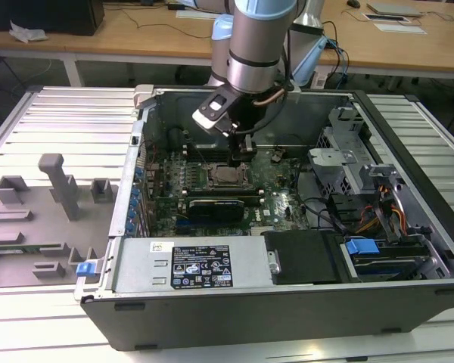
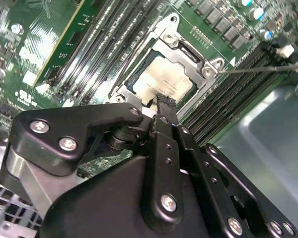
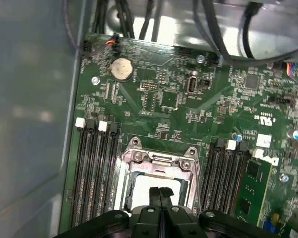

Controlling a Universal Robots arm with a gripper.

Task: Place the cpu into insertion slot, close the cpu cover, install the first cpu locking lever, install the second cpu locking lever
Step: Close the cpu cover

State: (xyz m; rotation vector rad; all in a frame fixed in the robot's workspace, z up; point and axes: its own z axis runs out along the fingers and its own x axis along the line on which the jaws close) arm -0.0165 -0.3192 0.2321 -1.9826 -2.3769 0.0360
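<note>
The cpu [image 2: 164, 82] lies in the insertion slot [image 1: 227, 178], its pale silver top showing in both wrist views [image 3: 139, 191]. The silver cpu cover [image 3: 159, 161] lies flat around it, its window framing the chip [image 2: 208, 67]. A thin metal locking lever [image 2: 260, 68] sticks out sideways from one corner of the socket over the memory slots. My gripper [image 3: 160, 192] hovers just above the chip with its two black fingertips pressed together and nothing between them. In the exterior view the gripper [image 1: 240, 156] hangs directly over the socket inside the open computer case.
Long black memory slots [image 3: 94, 168] flank the socket on both sides. A black card [image 1: 223, 204] sits in front of the socket. Drive cage and cables [image 1: 363, 189] fill the exterior view's right of the case. A grey fixture tray [image 1: 45, 212] lies outside on the left.
</note>
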